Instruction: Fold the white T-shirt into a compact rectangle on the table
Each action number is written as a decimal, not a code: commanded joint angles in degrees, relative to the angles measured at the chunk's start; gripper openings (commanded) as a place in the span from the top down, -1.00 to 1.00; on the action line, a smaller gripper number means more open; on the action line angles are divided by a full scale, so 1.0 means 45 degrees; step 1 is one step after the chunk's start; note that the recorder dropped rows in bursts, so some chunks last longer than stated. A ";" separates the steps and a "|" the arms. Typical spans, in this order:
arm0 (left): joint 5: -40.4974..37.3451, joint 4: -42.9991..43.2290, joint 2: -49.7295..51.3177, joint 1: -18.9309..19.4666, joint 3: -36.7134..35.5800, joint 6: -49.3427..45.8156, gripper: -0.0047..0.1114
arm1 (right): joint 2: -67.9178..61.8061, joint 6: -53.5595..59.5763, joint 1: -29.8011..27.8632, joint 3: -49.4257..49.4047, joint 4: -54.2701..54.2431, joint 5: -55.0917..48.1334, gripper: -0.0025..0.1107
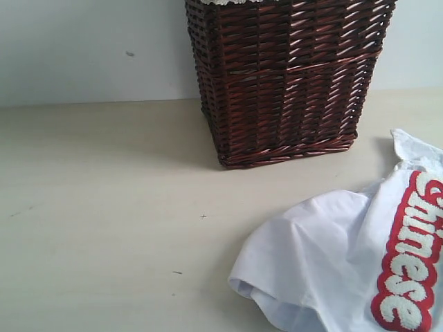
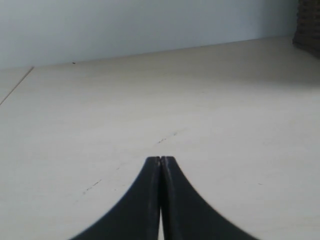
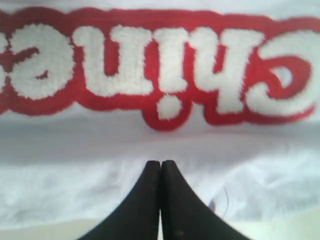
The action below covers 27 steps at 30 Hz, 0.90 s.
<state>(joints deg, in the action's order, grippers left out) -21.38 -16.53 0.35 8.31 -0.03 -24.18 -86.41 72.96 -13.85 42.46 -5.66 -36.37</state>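
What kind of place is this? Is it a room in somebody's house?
Probably an indoor spot for folding laundry, home or workroom I cannot tell: a plain table, a brown wicker basket by a bare wall, and a rumpled white T-shirt lying on the table.

A rumpled white T-shirt (image 1: 325, 266) with red-edged lettering lies on the table (image 1: 104, 207), near a dark wicker basket (image 1: 284, 76).

Bare, lab-like indoor workspace: a pale beige table (image 1: 104, 207) against a blank white wall (image 1: 83, 48), with a dark wicker basket (image 1: 284, 76) at its far edge.
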 commanded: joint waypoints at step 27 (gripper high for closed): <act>0.0071 -0.0043 -0.0078 -0.0062 0.0008 -0.0014 0.92 | -0.3163 0.4090 -0.3989 -0.0939 -0.9644 0.2144 0.96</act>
<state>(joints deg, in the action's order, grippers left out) -21.38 -16.53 0.35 8.31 -0.03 -24.18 -99.36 89.14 -31.63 38.42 -47.06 -26.38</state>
